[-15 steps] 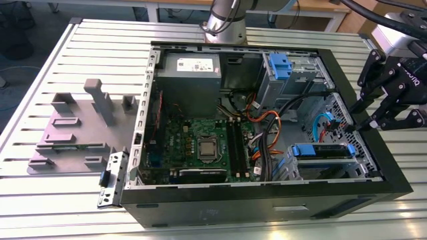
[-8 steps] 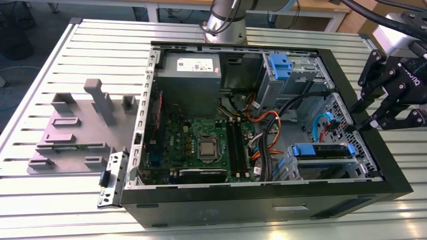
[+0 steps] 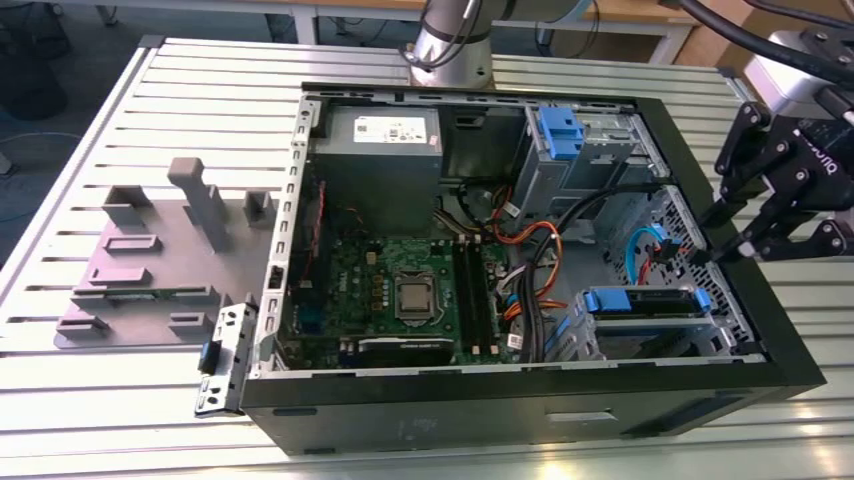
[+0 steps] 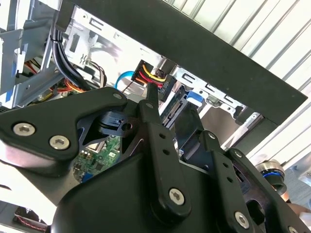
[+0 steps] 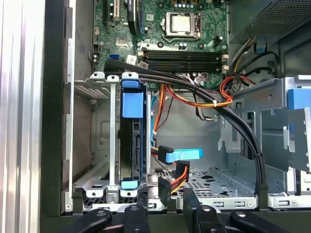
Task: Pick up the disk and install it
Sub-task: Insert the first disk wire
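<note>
**Gripper empty at case edge, disk sitting in the drive cage**

In the exterior view the gripper (image 3: 734, 240) hangs at the right edge of the frame, just outside the open PC case (image 3: 534, 400). Its fingers (image 4: 150, 116) are spread and pinch nothing.

The disk (image 3: 643, 305) is in the lower right of the exterior frame. It stands in the grey drive cage (image 3: 587, 340) with its blue carrier showing. In the first wrist view the disk (image 5: 132, 145) sits on edge in its slot, in front of the gripper (image 5: 165, 201).

I read this as the moment after installing the disk. To do it well:
- Line up square with the carrier's blue tabs and grip the frame, not the label face.
- The orange/yellow power cable (image 5: 177, 174) and the black cable bundle (image 5: 233, 126) run close beside the slot, so I keep the fingers off them.
- I watch the case rim for clearance.
</note>
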You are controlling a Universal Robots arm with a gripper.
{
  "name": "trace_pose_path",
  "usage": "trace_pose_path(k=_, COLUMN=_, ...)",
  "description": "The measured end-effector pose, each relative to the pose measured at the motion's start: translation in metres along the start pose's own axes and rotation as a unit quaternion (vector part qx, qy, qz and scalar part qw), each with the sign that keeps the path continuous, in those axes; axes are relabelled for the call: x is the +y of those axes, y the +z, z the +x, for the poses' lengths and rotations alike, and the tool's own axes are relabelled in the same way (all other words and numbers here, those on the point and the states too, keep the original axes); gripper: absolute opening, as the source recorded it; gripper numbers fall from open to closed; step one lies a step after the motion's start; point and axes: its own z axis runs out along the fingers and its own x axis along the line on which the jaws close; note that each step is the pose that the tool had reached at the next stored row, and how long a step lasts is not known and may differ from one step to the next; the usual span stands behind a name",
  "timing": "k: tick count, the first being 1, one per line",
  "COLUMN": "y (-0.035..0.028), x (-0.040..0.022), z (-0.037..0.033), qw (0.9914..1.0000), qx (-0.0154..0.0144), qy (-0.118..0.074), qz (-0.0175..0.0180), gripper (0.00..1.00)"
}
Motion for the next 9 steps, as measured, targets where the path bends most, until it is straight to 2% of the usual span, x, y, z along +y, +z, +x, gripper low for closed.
trace_pose_path(k=9, y=0.0049, x=-0.0002, z=0.0003, qw=1.00000, qx=0.0000, qy=0.000, qz=-0.0003, gripper=0.41)
